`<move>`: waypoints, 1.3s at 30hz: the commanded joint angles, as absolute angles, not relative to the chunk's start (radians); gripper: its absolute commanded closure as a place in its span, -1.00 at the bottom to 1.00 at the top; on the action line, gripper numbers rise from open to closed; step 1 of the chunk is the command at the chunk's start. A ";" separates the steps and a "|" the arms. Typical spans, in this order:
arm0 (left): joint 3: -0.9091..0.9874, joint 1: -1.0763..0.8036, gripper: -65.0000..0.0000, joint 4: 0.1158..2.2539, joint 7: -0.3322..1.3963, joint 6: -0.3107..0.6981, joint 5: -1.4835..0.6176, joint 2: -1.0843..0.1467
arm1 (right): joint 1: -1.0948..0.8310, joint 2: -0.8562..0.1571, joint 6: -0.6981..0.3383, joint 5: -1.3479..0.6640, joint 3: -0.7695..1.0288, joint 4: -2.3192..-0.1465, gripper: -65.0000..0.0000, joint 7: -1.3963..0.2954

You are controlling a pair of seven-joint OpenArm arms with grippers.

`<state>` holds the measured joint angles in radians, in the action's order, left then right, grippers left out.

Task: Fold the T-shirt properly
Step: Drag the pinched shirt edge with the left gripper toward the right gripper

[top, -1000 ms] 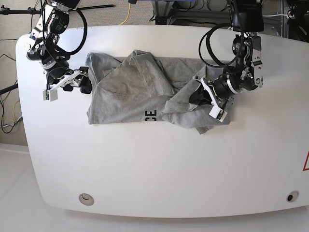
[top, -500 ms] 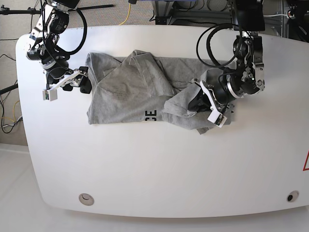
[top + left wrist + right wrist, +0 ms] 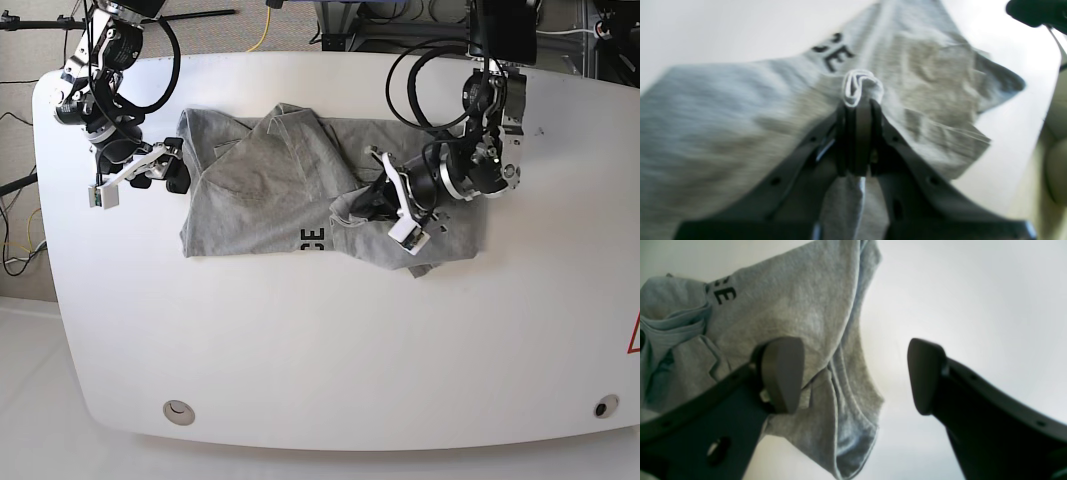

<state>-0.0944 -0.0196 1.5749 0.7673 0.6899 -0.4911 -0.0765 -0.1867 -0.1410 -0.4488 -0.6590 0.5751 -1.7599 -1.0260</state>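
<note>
White table [image 3: 300,350] carries the T-shirt [image 3: 260,190], crumpled between both claws — left gripper [image 3: 858,100] is clenched on a bunched fold of it, lettering just beyond; right gripper [image 3: 853,373] stands released, one finger [image 3: 781,373] over the cloth edge

Bare white table [image 3: 330,350] lies open to you all along the near side. The crumpled T-shirt [image 3: 265,190] spans the far middle, flanked closely by both arms.

white table [image 3: 300,340], yellow cable [image 3: 262,35]
</note>
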 commanded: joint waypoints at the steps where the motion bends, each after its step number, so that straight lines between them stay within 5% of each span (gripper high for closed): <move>1: -0.110 -0.010 1.00 1.592 0.743 0.698 -0.513 -0.058 | -0.180 -0.151 -0.455 -0.676 0.579 -1.778 -0.40 -1.007; 28: -0.168 -0.071 0.99 1.598 0.742 0.698 -0.515 -0.058 | -0.179 -0.151 -0.455 -0.676 0.579 -1.778 -0.40 -1.007; 39: -0.153 -0.068 0.31 1.644 0.742 0.698 -0.519 -0.058 | -0.179 -0.151 -0.455 -0.676 0.579 -1.778 -0.40 -1.007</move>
